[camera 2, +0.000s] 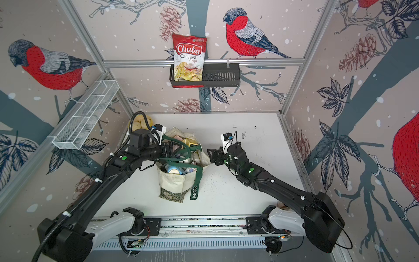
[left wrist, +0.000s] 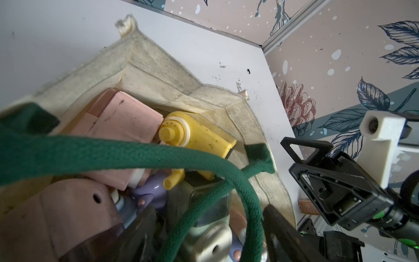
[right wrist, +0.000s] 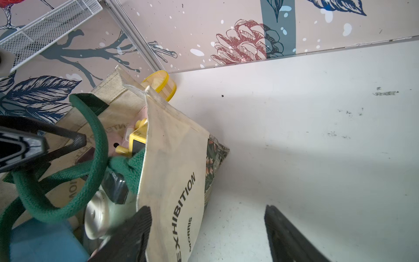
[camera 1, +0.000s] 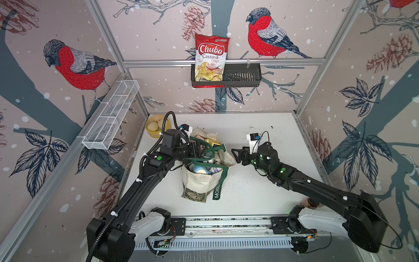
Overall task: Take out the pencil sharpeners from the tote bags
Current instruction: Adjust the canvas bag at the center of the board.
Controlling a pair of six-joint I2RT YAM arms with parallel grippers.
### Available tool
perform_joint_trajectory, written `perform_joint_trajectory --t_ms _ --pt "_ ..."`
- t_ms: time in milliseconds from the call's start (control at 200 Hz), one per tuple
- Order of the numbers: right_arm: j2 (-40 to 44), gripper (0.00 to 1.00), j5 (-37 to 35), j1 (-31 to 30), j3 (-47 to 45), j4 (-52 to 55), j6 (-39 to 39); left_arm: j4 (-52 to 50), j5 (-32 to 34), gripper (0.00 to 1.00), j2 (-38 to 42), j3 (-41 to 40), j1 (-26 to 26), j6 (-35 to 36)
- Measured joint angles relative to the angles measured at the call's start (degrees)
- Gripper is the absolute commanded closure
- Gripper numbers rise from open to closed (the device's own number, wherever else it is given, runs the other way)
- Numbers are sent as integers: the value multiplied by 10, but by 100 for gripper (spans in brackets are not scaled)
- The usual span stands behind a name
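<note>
The cream tote bag (camera 1: pixel 197 183) (camera 2: pixel 172 184) stands mid-table with its mouth open, and its green strap handles (left wrist: pixel 113 156) loop across the opening. Several pencil sharpeners fill it: a pink one (left wrist: pixel 122 122), a yellow one (left wrist: pixel 199 136), a lilac one (left wrist: pixel 154 190), a pale green one with a silver face (left wrist: pixel 204 238) and a blue one (right wrist: pixel 45 240). My left gripper (camera 1: pixel 199 148) (left wrist: pixel 208 222) is partly closed over the mouth, its jaws astride the pale green sharpener and a strap loop. My right gripper (camera 1: pixel 235 156) (right wrist: pixel 206 217) is open at the bag's right rim. The canvas wall (right wrist: pixel 176 158) is beside its fingers.
A yellow bowl (camera 1: pixel 157 128) sits in the back left corner behind the bag. A white wire basket (camera 1: pixel 111 115) hangs on the left wall. A black basket (camera 1: pixel 242 76) on the back wall holds a chips bag (camera 1: pixel 210 56). A brown-lidded jar (camera 1: pixel 309 203) stands under the right arm.
</note>
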State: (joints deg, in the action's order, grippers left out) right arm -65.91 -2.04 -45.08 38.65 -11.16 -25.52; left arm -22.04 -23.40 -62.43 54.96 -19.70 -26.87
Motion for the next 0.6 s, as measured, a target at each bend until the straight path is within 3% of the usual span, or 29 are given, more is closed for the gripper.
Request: perform_joint_trajectory --t_ms 600 --pt "16 20 -7 -6 -23 -4 -16 254 -14 26 -91 -40 -2 -164"
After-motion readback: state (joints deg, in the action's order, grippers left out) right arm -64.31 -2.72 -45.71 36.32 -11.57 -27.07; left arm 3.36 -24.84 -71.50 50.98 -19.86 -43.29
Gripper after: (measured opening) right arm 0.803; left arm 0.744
